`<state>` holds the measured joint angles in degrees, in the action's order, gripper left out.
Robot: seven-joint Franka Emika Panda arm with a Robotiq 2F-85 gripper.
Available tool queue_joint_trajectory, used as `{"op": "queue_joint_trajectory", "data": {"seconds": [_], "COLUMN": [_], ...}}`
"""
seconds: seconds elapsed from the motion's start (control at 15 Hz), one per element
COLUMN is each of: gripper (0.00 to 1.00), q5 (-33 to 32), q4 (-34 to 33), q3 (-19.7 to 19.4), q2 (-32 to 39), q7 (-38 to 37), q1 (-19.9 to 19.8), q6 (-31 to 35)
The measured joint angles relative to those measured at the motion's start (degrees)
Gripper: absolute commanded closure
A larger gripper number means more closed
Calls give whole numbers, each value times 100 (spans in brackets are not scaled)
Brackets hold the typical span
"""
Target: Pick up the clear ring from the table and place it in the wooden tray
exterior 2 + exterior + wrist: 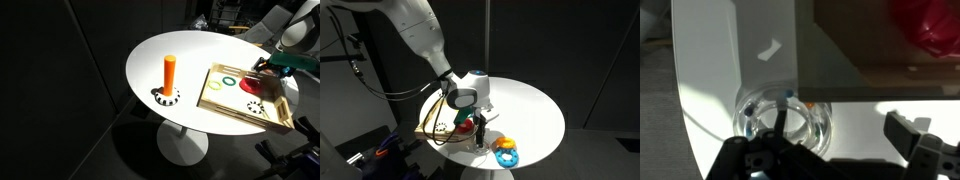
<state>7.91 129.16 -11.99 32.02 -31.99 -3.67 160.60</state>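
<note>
White table (705, 80), wrist view: the clear ring (810, 122) lies at 7 o'clock, just beside the wooden tray (865, 50). My pincer (845, 135) is spread, one finger (778, 130) inside the ring. In an exterior view the pincer (480, 138) hangs low at the tray's 3 o'clock edge.

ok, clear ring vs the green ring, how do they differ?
Look: the clear ring is see-through and glassy; the green ring is solid colour.
Place: the clear ring lies on the white table just outside the tray; the green ring lies inside the tray.
Gripper: the open gripper is at the clear ring, apart from the green ring.
Shared: both are rings lying flat.
</note>
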Motion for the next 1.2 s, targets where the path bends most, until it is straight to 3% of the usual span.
{"op": "queue_joint_trajectory", "data": {"seconds": [0.07,0.6,0.67,1.2], "gripper": [30,96,91,91], "q5": [40,94,94,92], "q4": [0,-52,-62,-87], "q3": [0,-62,-83,-205], "q2": [10,-121,-145,-612], "q7": [22,66,66,62], "q1": [0,2,5,271], "q6": [18,35,34,10]}}
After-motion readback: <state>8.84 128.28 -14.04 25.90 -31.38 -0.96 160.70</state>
